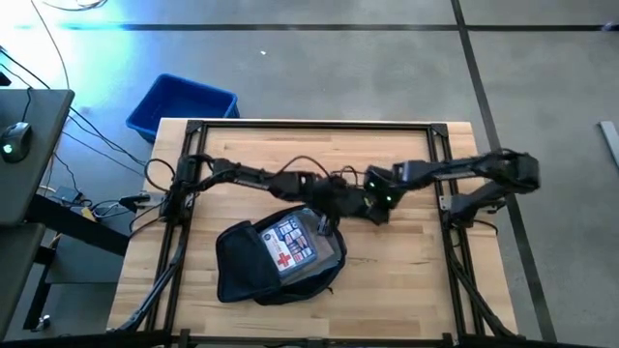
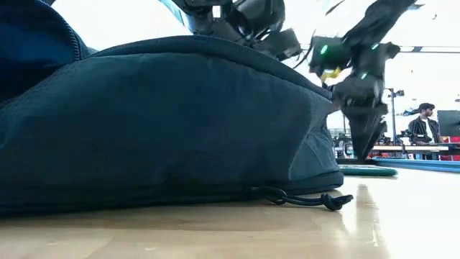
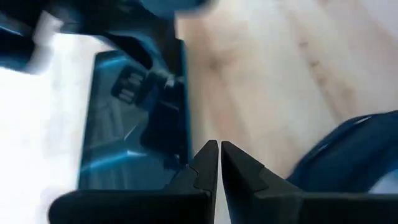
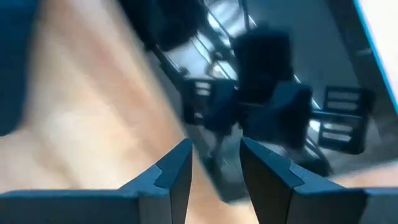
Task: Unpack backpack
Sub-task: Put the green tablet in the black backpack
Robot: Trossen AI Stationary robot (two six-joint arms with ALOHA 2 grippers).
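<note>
while the high view shows the backpack (image 1: pixel 279 263) unzipped, left end effector (image 3: pixel 219 163) pressed together, right end effector (image 4: pixel 216 163) spread

The backpack (image 1: pixel 242 266), in the lower middle of the high view, is dark navy, almost black. In the low view its fabric (image 2: pixel 165 122) fills the left of the frame and looks deep blue-green, with a dark cord at the bottom edge. In its open mouth lies a clear pouch (image 1: pixel 295 244) with a white label, red cross and blue print. The table (image 1: pixel 406 271) is pale wood with fine lengthwise stripes, and its frame is black. At the upper left of the high view stands a bright blue bin (image 1: pixel 181 104). Both arms are black; the right gripper (image 1: pixel 379 206) carries small green lights. The floor is grey with dark lines.
</note>
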